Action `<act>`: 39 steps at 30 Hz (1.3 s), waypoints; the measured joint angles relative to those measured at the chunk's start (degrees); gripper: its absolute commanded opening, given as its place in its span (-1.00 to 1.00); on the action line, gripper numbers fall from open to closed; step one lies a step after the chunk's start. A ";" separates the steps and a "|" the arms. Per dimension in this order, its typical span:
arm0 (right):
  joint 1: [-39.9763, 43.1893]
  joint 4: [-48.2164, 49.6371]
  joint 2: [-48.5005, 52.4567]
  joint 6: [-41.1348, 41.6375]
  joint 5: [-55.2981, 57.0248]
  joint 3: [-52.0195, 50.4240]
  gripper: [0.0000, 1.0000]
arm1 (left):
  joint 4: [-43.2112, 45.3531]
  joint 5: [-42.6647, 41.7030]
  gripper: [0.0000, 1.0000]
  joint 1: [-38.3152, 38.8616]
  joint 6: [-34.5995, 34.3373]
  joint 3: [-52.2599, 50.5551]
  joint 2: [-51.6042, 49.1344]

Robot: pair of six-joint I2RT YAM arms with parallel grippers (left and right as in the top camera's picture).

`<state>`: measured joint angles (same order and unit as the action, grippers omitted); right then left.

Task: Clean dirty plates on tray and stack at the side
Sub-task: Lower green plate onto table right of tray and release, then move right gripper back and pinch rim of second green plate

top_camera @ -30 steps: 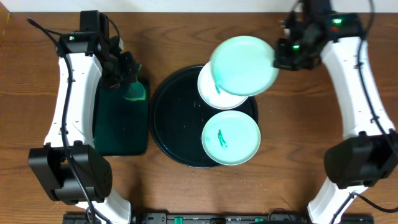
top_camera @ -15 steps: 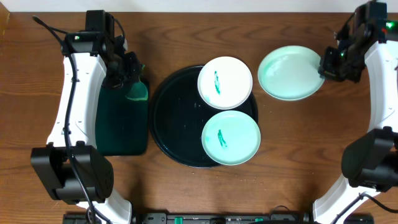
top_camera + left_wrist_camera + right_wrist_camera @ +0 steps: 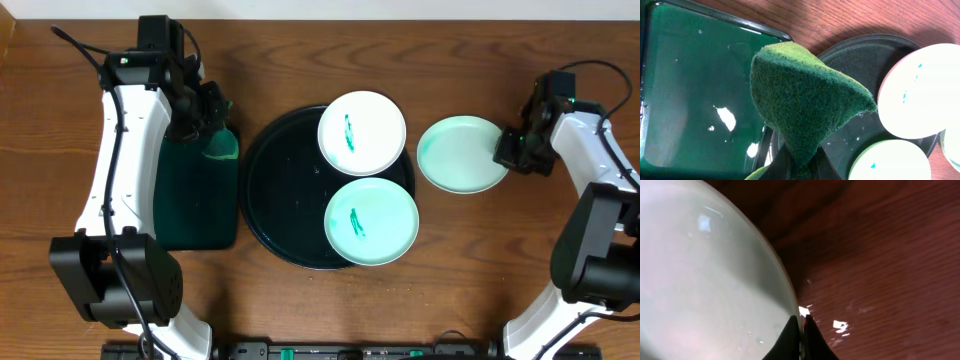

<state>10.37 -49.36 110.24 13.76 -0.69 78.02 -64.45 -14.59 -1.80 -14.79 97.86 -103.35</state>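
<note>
The round black tray (image 3: pixel 280 190) holds two plates with teal smears: one (image 3: pixel 362 132) on its back right rim, one (image 3: pixel 371 222) at its front right. A third, smear-free plate (image 3: pixel 460 154) lies on the bare wood right of the tray. My right gripper (image 3: pixel 507 152) is shut on this plate's right rim; the rim (image 3: pixel 790 292) shows between the fingers (image 3: pixel 801 322) in the right wrist view. My left gripper (image 3: pixel 205 125) is shut on a green sponge (image 3: pixel 805 100) and holds it above the gap between the rectangular tray and the black tray (image 3: pixel 867 50).
A dark rectangular tray (image 3: pixel 195 195) with wet green bottom (image 3: pixel 695 85) lies left of the black tray. Brown wood tabletop (image 3: pixel 500 250) surrounds everything. The back table edge runs along the top.
My right gripper has carried the clean plate from above the tray out to the right and down onto the wood beside the tray. The left arm has stayed still with the sponge.
</note>
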 measured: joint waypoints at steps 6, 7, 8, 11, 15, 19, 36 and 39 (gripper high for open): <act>1.29 -10.67 0.00 -2.12 -2.82 3.89 -0.30 | 0.04 0.42 -0.85 0.00 0.00 0.00 0.00; 1.25 -13.99 0.00 -2.99 -4.83 5.84 -0.28 | 0.09 0.66 -0.85 0.00 0.00 0.00 0.00; 1.14 -17.11 0.00 -4.02 -6.95 8.09 -0.26 | 0.11 1.05 -0.86 0.00 0.00 0.00 0.00; -0.07 -23.96 -0.15 -7.08 -13.84 13.16 -0.26 | 0.13 1.46 -0.86 0.00 0.00 0.00 0.00; -5.01 -27.96 -0.55 -10.62 -19.34 13.20 -0.31 | 0.11 1.49 -0.85 0.00 0.00 0.00 0.00; -10.71 -27.02 -0.55 -11.91 -20.83 9.07 -0.30 | -0.07 1.97 -0.86 0.00 0.00 0.00 0.00; -24.74 -14.43 -0.50 -10.14 -17.25 -3.28 -0.79 | -4.59 8.15 -0.86 -1.33 0.11 0.00 0.00; -26.29 -12.85 -0.50 -9.53 -16.65 -4.68 -0.97 | -5.01 8.41 -0.86 -2.21 0.26 0.00 0.00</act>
<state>-15.92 -62.22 109.73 4.23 -17.34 73.34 -69.45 -6.17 -4.01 -14.52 97.86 -103.35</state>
